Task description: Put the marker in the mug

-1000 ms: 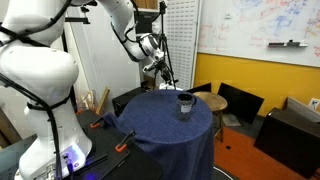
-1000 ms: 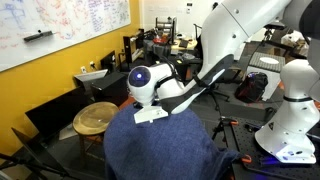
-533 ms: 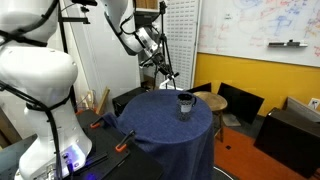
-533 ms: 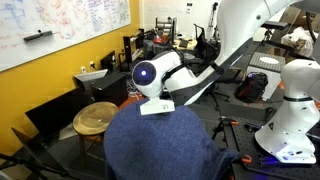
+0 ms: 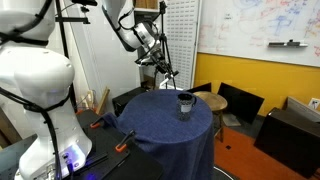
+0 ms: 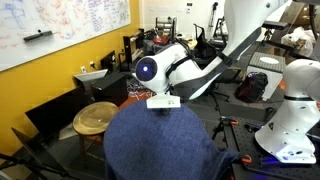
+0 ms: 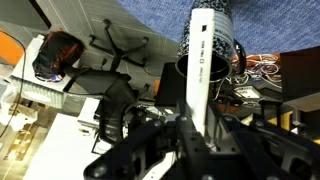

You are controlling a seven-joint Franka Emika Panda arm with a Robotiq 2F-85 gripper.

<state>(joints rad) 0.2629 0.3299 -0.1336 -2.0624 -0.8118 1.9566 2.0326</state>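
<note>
Starting at the left of an exterior view, the gripper (image 5: 162, 66) hangs in the air, up and to the left of the mug (image 5: 185, 103) and well apart from it. It's over the far rim of the blue-draped table (image 5: 150, 130).

Move right and there's the mug itself, upright on the cloth with its mouth open and nothing in it, as far as this angle shows.

The marker can't be made out at this range, so over to the wrist view. There the marker is a white barrel standing straight up out of the gripper (image 7: 203, 120). The jaws are closed in tight on its lower end, with no gap showing either side. Behind it in line of sight sits the mug (image 7: 230, 60), dark and glossy on the table (image 7: 280, 20).

In an exterior view from the opposite side the gripper (image 6: 163, 100) floats at the far edge of the table (image 6: 160, 150), and the mug isn't visible there.

So the pick looks done and the marker is in hand and off the table. What's left, by my reading:
- Carry it across until it's directly above the mug.
- Bring the lower end down into the mouth.
- Let go.
</note>
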